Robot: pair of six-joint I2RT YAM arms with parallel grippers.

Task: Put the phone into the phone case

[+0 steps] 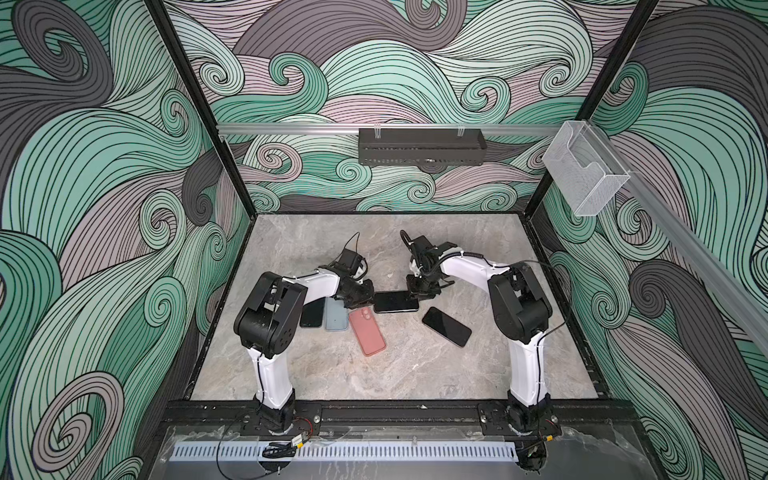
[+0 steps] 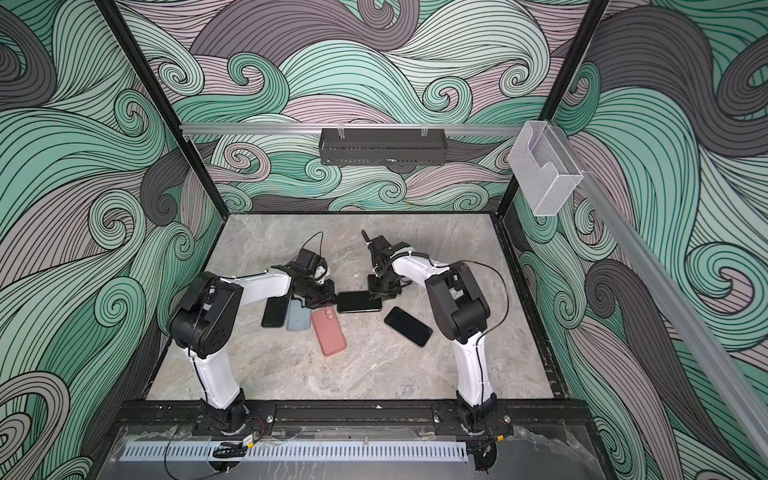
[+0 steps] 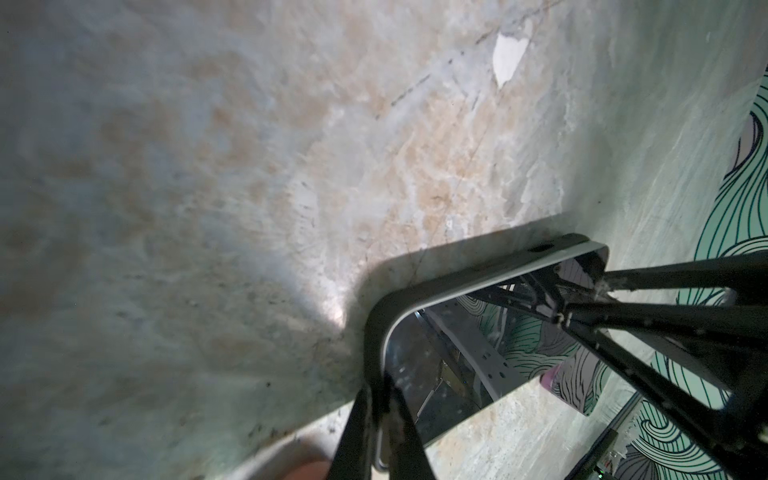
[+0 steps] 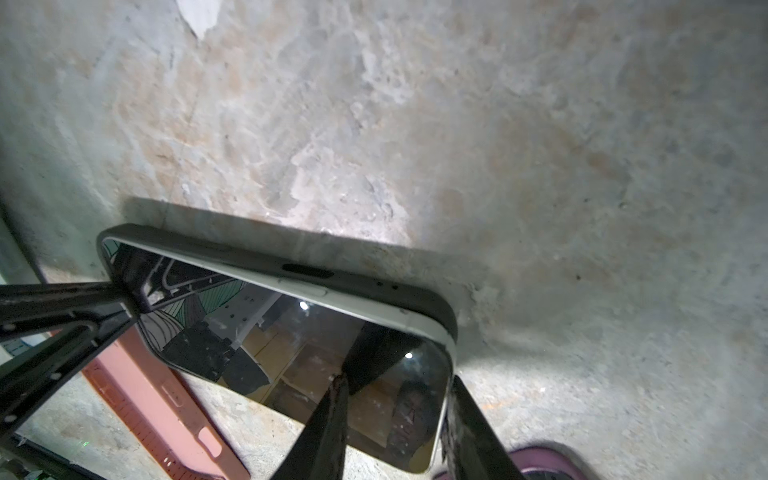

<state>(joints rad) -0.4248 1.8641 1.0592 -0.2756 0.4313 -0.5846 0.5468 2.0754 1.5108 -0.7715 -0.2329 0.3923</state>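
A black-screened phone (image 1: 396, 301) (image 2: 359, 301) lies crosswise at mid-table between my two grippers. The wrist views show its silver-rimmed body (image 4: 291, 340) (image 3: 449, 353) sitting in a black phone case (image 4: 374, 286) (image 3: 478, 253), whose wall shows along the far side and round the corners. My left gripper (image 1: 371, 297) (image 3: 379, 388) is shut on the left end, one finger over the screen and one outside the case rim. At the other end my right gripper (image 1: 417, 294) (image 4: 399, 380) stands open. One of its fingers rests on the screen and the other stands just past the phone's end.
A salmon case (image 1: 367, 332) (image 4: 158, 407) lies camera-side up just in front of the phone. A blue case (image 1: 336, 314) and a dark phone (image 1: 312, 312) lie under my left arm. Another dark phone (image 1: 446, 326) lies front right. A black tray (image 1: 422, 146) hangs on the back wall.
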